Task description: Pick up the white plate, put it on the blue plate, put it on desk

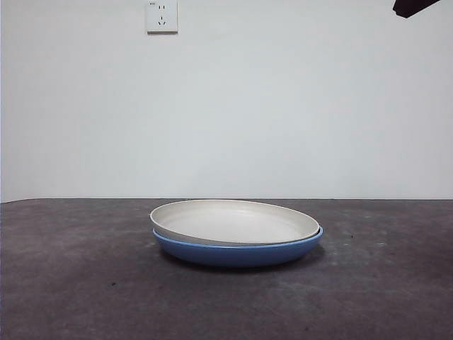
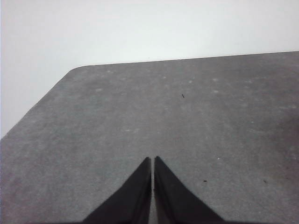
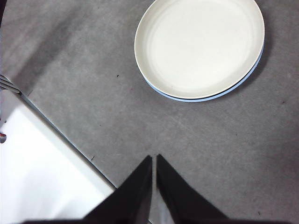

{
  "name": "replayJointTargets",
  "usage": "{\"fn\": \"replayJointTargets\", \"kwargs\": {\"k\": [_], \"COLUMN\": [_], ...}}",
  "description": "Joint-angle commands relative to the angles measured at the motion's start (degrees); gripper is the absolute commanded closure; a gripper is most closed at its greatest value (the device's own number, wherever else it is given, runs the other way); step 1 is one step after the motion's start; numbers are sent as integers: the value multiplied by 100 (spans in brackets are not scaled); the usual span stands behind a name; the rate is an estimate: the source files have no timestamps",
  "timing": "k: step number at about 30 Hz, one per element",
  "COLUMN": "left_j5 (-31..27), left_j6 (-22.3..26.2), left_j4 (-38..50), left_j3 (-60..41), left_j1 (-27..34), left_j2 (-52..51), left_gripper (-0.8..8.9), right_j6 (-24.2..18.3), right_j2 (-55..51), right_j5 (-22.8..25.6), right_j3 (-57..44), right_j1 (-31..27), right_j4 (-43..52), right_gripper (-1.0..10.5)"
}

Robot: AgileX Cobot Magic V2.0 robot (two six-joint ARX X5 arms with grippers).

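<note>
White plate sits nested in blue plate on desk — left gripper & right gripper both clenched, empty, well apart from plates.

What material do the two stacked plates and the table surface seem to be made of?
The white plate looks like matte plastic or melamine: smooth, with no sharp glare. It could also be unglazed ceramic. The blue plate beneath it appears glossier, with a soft sheen on its wall, so plastic or glazed ceramic. The desk looks like a dark grey, mottled, stone-like laminate, slightly scuffed.
</note>
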Motion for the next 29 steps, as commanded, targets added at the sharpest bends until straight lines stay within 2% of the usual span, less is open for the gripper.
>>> {"fn": "replayJointTargets", "kwargs": {"k": [1,7,12,29], "left_j5": [2,4,4,4], "left_j6": [-15,-42,-634,-638], "left_j4": [63,-282,-315,-319], "left_j3": [-98,-125,-125,-125], "left_j1": [15,15,15,15], "left_j2": [-13,-13,-13,-13], "left_gripper": [803,803,803,803], "right_j6": [-68,-68,-68,-68], "right_j2": [28,28,28,28], "right_j5": [2,2,2,2], "right_j3": [52,52,52,52], "right_j1": [39,39,39,39], "right_j4": [55,55,55,55], "right_gripper": [938,938,938,938]}}
